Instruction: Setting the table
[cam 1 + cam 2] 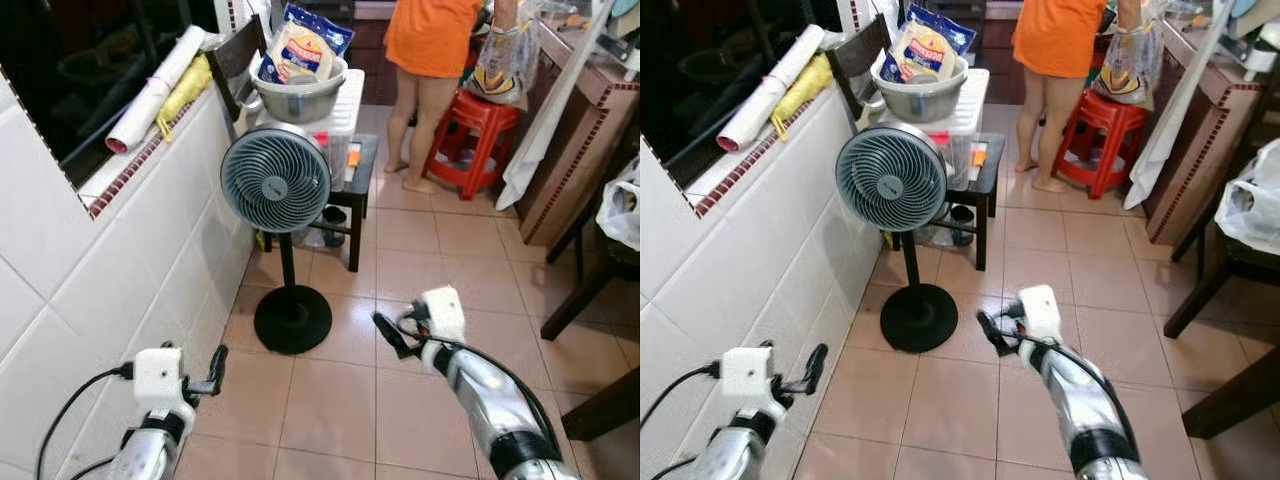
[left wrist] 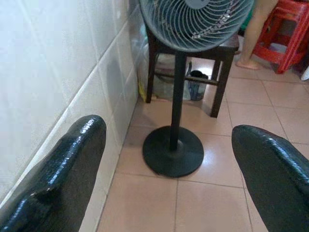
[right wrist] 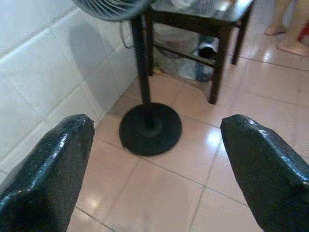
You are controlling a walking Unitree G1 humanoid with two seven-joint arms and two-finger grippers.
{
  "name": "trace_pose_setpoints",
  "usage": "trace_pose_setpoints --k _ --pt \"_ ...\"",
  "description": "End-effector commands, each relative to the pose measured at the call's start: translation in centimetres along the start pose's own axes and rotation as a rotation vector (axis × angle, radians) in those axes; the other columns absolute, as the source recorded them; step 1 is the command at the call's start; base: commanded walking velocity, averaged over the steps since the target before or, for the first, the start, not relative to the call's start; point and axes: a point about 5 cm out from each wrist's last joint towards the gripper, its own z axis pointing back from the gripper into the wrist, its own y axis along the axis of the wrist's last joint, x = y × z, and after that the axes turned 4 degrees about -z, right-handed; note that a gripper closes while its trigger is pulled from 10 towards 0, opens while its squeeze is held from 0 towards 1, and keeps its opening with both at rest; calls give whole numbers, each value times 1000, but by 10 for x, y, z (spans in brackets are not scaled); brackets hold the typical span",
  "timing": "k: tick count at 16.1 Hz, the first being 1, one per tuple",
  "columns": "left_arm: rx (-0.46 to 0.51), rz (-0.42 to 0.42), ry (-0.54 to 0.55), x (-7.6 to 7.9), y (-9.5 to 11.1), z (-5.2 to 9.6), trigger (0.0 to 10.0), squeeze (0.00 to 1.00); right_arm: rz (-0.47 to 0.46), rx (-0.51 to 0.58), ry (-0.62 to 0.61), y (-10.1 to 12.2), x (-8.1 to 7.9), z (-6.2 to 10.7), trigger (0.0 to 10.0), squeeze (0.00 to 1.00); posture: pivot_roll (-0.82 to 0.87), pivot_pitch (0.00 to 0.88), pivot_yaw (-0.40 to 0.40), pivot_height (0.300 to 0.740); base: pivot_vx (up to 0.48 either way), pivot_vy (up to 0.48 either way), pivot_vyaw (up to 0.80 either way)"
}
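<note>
- Table-setting things sit far ahead: a metal bowl [image 1: 298,97] holding snack bags [image 1: 300,45] rests on a white plastic box [image 1: 335,115], which stands on a small dark side table [image 1: 360,190] behind the fan.
- Left gripper [image 1: 215,372] hangs low at the near left, beside the white tiled wall [image 1: 120,260]; in the left wrist view its two black fingers [image 2: 63,179] stand wide apart with nothing between them.
- Right gripper [image 1: 392,335] is held out over the floor at the near centre-right, pointing left toward the fan's base; in the right wrist view its fingers [image 3: 48,169] are also spread wide and empty.
- Both silver arms rise from the near edge, each with a white wrist block and black cable.
- Standing fan [image 1: 276,180], grey-blue grille on a black pole with a round black base [image 1: 292,319], stands on the pinkish tiled floor [image 1: 330,400] just ahead of the grippers, close to the wall.
- On the window ledge at the far left lie a rolled white sheet [image 1: 158,85] and something yellow [image 1: 185,95] just beside it.
- A person in an orange top [image 1: 432,35] stands barefoot at the far end, next to a red plastic stool [image 1: 470,140].
- A brown counter [image 1: 570,150] runs along the far right with a white cloth [image 1: 545,120] draped down it, and a white plastic bag [image 1: 620,205] sits on dark furniture at the right edge.
</note>
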Motion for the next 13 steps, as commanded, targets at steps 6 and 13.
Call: trace_pose_setpoints --k 6,13 --pt "4 13 34 0 23 4 10000 0 28 76 -106 2 12 46 10000 0 -59 26 86 740 0 0 0" --pt "4 -23 -55 15 30 -2 10000 0 116 118 -154 21 3 68 10000 0 -129 61 109 740 0 0 0"
